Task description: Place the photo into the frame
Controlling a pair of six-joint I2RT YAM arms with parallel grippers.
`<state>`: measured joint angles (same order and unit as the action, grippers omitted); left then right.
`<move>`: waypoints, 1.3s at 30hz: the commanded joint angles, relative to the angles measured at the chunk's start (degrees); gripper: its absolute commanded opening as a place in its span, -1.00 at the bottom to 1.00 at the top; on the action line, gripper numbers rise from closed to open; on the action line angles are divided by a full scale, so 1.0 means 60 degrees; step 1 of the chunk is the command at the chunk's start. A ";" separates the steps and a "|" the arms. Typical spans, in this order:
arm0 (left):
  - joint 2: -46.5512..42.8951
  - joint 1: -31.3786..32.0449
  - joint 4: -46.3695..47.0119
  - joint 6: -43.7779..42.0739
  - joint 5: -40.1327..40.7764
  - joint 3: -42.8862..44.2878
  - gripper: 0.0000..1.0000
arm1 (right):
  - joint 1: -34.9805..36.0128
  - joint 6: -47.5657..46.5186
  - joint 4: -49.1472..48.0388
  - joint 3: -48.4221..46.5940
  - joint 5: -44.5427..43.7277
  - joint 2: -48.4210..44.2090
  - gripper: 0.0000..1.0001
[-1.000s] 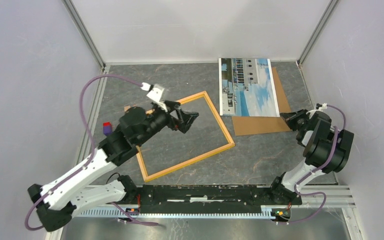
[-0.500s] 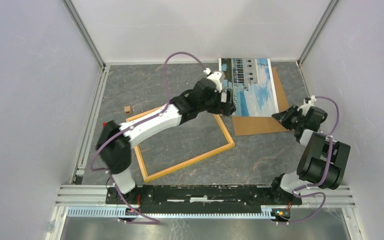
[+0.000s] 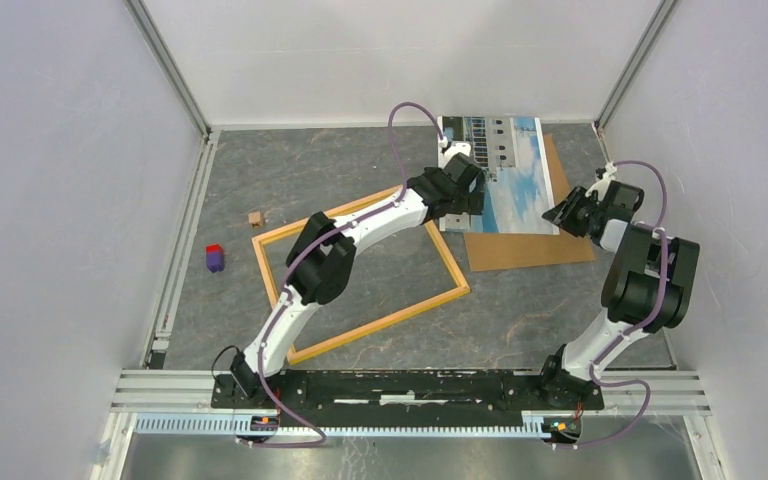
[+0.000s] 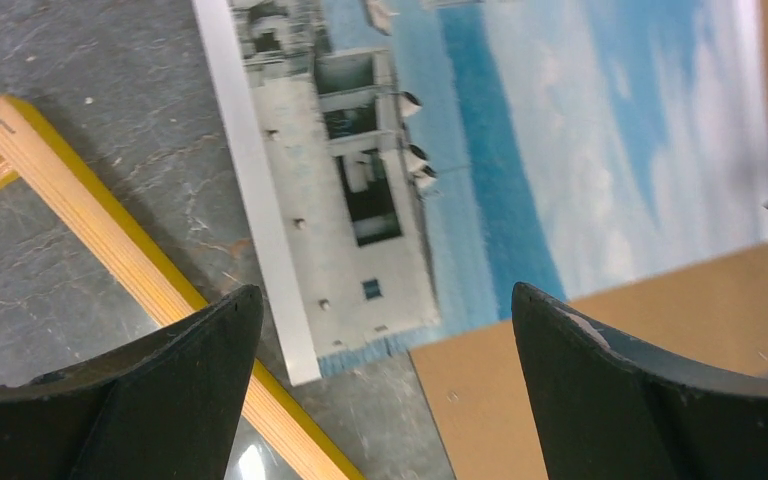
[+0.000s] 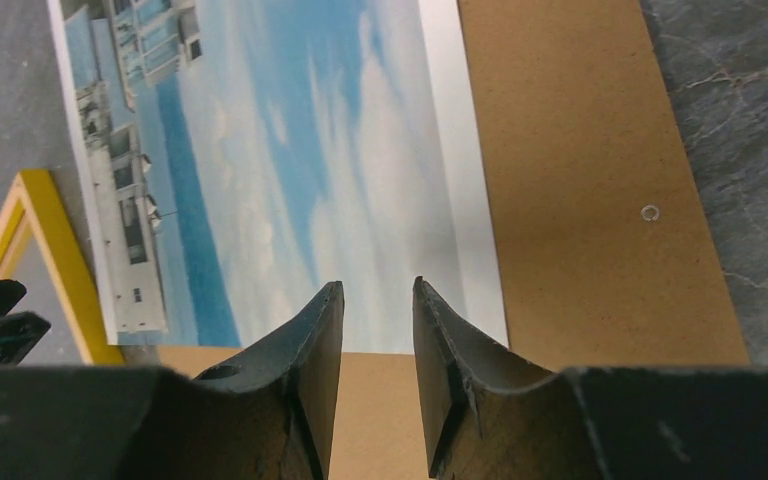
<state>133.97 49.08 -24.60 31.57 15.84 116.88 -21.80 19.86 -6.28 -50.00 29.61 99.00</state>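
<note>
The photo (image 3: pixel 515 175) of a pale building under blue sky lies at the back right, partly on a brown backing board (image 3: pixel 525 250). The orange-yellow frame (image 3: pixel 380 324) lies tilted at mid-table, its far corner near the photo's near left corner. My left gripper (image 3: pixel 463 203) hovers over that corner, wide open and holding nothing. In the left wrist view the gripper (image 4: pixel 385 295) spans the photo (image 4: pixel 480 150), the frame (image 4: pixel 110 250) and the board (image 4: pixel 610 330). My right gripper (image 3: pixel 564 214) is open a little at the photo's near right corner. In its wrist view the right gripper (image 5: pixel 377 285) holds nothing above the photo (image 5: pixel 290 150).
A small wooden block (image 3: pixel 256 217) and a red and purple block (image 3: pixel 215 258) sit left of the frame. Grey walls close the table on three sides. A metal rail (image 3: pixel 410 385) runs along the near edge.
My left gripper came down from high above the frame to the photo's near left corner. My right gripper moved forward to the photo's near right corner and its jaws parted.
</note>
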 commanded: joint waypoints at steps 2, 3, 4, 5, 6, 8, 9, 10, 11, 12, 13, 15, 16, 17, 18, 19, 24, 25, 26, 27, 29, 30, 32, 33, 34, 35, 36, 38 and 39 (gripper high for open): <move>0.0586 -0.0186 -0.0307 0.1385 0.1477 0.0794 1.00 | -0.0014 -0.0216 -0.0045 -0.0388 -0.0419 0.0561 -0.25; 0.0709 -0.0223 -0.0331 0.1566 0.1429 0.0832 1.00 | -0.0022 -0.0119 -0.0106 -0.0369 -0.0408 0.0628 -0.25; 0.0829 -0.0251 -0.0419 0.1755 0.1414 0.0910 1.00 | -0.0014 0.0029 -0.0169 -0.0334 -0.0387 0.0690 -0.26; 0.0984 -0.0262 -0.0555 0.1911 0.1386 0.1060 1.00 | -0.0014 0.0139 -0.0285 -0.0269 -0.0343 0.0724 -0.26; 0.1114 -0.0270 -0.0660 0.2002 0.1297 0.1197 1.00 | -0.0014 0.0161 -0.0282 -0.0263 -0.0355 0.0752 -0.26; 0.1373 -0.0285 -0.0889 0.2283 0.1090 0.1467 1.00 | -0.0035 0.0121 -0.0126 -0.0295 -0.0506 0.0783 -0.26; 0.1452 -0.0297 -0.0905 0.2501 0.0950 0.1522 1.00 | -0.0050 0.0113 -0.0143 -0.0283 -0.0488 0.0767 -0.26; 0.1548 -0.0321 -0.0906 0.2641 0.0789 0.1592 1.00 | -0.0071 0.0125 -0.0237 -0.0228 -0.0447 0.0738 -0.26; 0.1614 -0.0335 -0.0917 0.2831 0.0637 0.1660 1.00 | -0.0080 0.0144 -0.0326 -0.0186 -0.0385 0.0695 -0.26; 0.1663 -0.0342 -0.0971 0.3061 0.0593 0.1712 1.00 | -0.0087 0.0149 -0.0419 -0.0139 -0.0379 0.0648 -0.26; 0.1678 -0.0343 -0.1021 0.3268 0.0584 0.1716 1.00 | -0.0103 0.0149 -0.0456 -0.0109 -0.0379 0.0614 -0.26; 0.1706 -0.0365 -0.1052 0.3592 0.0555 0.1716 1.00 | -0.0100 0.0129 -0.0465 -0.0105 -0.0350 0.0579 -0.26; 0.1715 -0.0374 -0.1045 0.3718 0.0546 0.1716 1.00 | -0.0103 0.0133 -0.0490 -0.0090 -0.0321 0.0572 -0.26; 0.1734 -0.0369 -0.1052 0.3804 0.0504 0.1755 1.00 | -0.0091 0.0142 -0.0538 -0.0076 -0.0298 0.0587 -0.26; 0.1772 -0.0378 -0.1041 0.3943 0.0379 0.1794 1.00 | -0.0092 0.0156 -0.0571 -0.0054 -0.0277 0.0607 -0.26; 0.1804 -0.0398 -0.0987 0.4039 0.0156 0.1831 1.00 | -0.0102 0.0186 -0.0627 -0.0021 -0.0241 0.0634 -0.26; 0.1697 -0.0752 0.0037 0.4859 -0.2068 0.1312 1.00 | -0.0094 0.0195 -0.0687 0.0038 -0.0090 0.0760 -0.27; 0.1533 -0.0874 0.0677 0.5004 -0.2553 0.0897 1.00 | -0.0092 0.0206 -0.0713 0.0042 -0.0045 0.0754 -0.27; 0.1357 -0.0979 0.1543 0.5006 -0.3198 0.0409 1.00 | -0.0103 0.0225 -0.0725 0.0053 -0.0005 0.0759 -0.27; 0.1154 -0.1103 0.2669 0.4940 -0.3773 -0.0155 1.00 | -0.0093 0.0233 -0.0763 0.0075 0.0022 0.0756 -0.27; 0.0971 -0.1351 0.4031 0.4872 -0.4550 -0.0803 1.00 | -0.0098 0.0279 -0.0866 0.0109 0.0122 0.0743 -0.27; 0.0997 -0.1482 0.4322 0.4951 -0.4917 -0.0845 1.00 | -0.0092 0.0281 -0.0871 0.0115 0.0148 0.0739 -0.27; 0.1105 -0.1658 0.5012 0.5175 -0.5718 -0.0919 1.00 | -0.0108 0.0279 -0.0871 0.0102 0.0165 0.0752 -0.27; 0.1122 -0.1701 0.5332 0.5404 -0.5918 -0.1077 1.00 | -0.0095 0.0268 -0.0872 0.0101 0.0163 0.0754 -0.27; 0.1145 -0.1716 0.5829 0.5640 -0.6103 -0.1257 0.96 | -0.0089 0.0265 -0.0879 0.0101 0.0163 0.0777 -0.27; 0.1181 -0.1719 0.6222 0.5870 -0.6237 -0.1374 0.90 | -0.0093 0.0280 -0.0893 0.0101 0.0185 0.0798 -0.27; 0.1209 -0.1706 0.6452 0.6013 -0.6324 -0.1438 0.81 | -0.0100 0.0295 -0.0893 0.0101 0.0193 0.0813 -0.27; 0.1223 -0.1691 0.6772 0.6136 -0.6388 -0.1565 0.59 | -0.0094 0.0301 -0.0901 0.0116 0.0207 0.0840 -0.27; 0.1200 -0.1677 0.6861 0.6130 -0.6360 -0.1609 0.49 | -0.0088 0.0307 -0.0906 0.0129 0.0207 0.0844 -0.27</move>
<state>141.62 37.78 6.07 63.75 -16.84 108.14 -22.24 21.45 -9.82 -49.74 29.93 103.26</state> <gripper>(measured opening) 0.818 0.366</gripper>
